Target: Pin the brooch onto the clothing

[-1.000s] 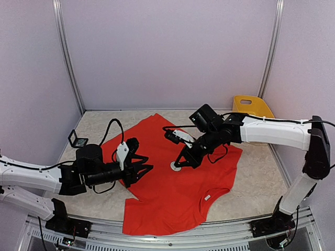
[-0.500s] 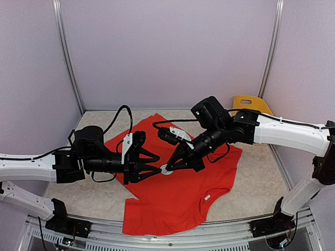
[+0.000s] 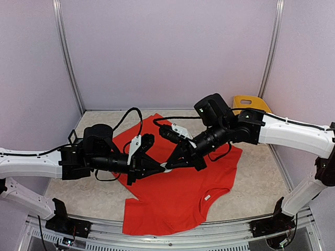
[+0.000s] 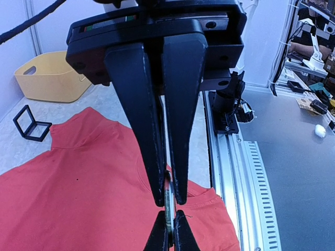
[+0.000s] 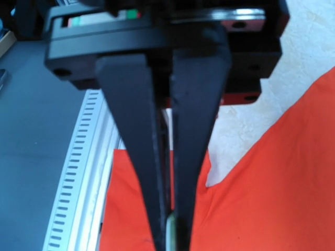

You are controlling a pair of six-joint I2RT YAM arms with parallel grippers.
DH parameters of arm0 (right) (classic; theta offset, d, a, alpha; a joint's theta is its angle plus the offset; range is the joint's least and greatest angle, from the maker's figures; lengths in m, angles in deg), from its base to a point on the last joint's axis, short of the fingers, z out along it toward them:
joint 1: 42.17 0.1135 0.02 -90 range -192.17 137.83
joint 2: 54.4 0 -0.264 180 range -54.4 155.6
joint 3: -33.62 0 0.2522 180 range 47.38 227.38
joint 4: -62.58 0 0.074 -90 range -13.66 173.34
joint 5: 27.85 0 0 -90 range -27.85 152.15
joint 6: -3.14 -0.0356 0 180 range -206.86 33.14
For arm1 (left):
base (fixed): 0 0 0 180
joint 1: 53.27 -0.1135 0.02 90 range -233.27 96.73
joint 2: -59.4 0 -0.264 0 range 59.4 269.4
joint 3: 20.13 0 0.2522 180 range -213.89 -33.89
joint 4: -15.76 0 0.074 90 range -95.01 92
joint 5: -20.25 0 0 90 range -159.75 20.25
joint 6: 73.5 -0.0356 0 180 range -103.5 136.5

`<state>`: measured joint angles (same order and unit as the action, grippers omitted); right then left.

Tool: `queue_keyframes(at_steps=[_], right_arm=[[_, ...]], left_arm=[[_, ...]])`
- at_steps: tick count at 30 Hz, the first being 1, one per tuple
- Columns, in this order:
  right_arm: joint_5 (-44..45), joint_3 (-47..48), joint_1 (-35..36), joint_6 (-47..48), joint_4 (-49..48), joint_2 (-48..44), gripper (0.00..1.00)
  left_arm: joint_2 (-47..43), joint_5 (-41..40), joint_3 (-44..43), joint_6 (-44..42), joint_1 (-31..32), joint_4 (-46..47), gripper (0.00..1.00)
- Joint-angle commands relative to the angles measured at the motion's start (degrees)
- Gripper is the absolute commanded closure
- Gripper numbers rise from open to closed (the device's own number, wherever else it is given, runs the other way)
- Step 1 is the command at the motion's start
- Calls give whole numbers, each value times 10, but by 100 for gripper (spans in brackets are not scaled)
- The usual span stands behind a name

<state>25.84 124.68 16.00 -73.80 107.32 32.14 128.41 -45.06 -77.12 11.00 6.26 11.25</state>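
Note:
The red T-shirt [image 3: 178, 193] lies flat on the table, its white label [image 3: 208, 197] at the neckline near the front. The brooch [image 3: 164, 167], a small round disc, is held in the air above the shirt's middle. My left gripper [image 3: 160, 170] and right gripper [image 3: 168, 164] meet tip to tip, both shut on it. In the left wrist view the brooch [image 4: 168, 201] shows edge-on between my left fingers [image 4: 152, 157], with the right gripper's tips [image 4: 168, 232] pinching its lower edge. In the right wrist view the brooch [image 5: 177, 230] sits between my right fingers [image 5: 196, 172], above the shirt [image 5: 277, 178].
A yellow basket [image 3: 250, 106] stands at the back right, also in the left wrist view [image 4: 49, 76]. A small black stand [image 4: 31, 124] sits on the table left of the shirt. A metal rail [image 4: 235, 172] runs along the table's near edge.
My right gripper has lifted the brooch off the shirt and carried it left. My left gripper has come in from the left, open around it half a second ago, and now has closed on it.

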Motion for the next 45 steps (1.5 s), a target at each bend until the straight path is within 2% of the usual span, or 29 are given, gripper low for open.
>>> queue_keyframes(at_steps=[1, 7, 8, 12, 14, 17, 19, 23, 27, 31, 36, 41, 43, 45], right_arm=[[-4, -5, 5, 3, -13, -17, 100], [-3, -6, 5, 3, -19, -19, 100], [0, -8, 5, 1, -23, -21, 92], [29, -44, 0, -12, -82, -55, 45], [15, -80, -17, -38, -144, -82, 29], [-24, -152, -37, -101, -274, -116, 23], [-27, -189, -38, -147, -352, -125, 27], [-62, -205, -37, -206, -431, -109, 46], [-76, -188, -26, -195, -417, -80, 60], [-79, -180, -24, -194, -410, -68, 81], [-85, -178, -23, -196, -417, -64, 100], [-90, -179, -23, -185, -411, -70, 100], [-80, -171, -23, -161, -376, -74, 100], [-70, -157, -23, -128, -326, -74, 100]], left_arm=[[-6, 17, -11, -6, 1, 8, 99], [-7, 11, -9, -3, 1, 10, 100], [-8, 6, -6, -1, 0, 17, 100], [-21, -19, 25, 29, 0, 96, 100], [-29, -27, 50, 49, 2, 159, 100], [-43, -46, 95, 78, 14, 265, 100], [-47, -71, 112, 82, 25, 312, 100], [-38, -78, 110, 83, 33, 320, 100], [-33, -78, 107, 80, 35, 316, 100], [-37, -81, 105, 78, 36, 306, 100], [-41, -82, 106, 78, 37, 303, 100], [-40, -87, 103, 78, 37, 289, 100], [-47, -101, 98, 74, 35, 264, 79], [-59, -111, 90, 69, 31, 234, 75]])
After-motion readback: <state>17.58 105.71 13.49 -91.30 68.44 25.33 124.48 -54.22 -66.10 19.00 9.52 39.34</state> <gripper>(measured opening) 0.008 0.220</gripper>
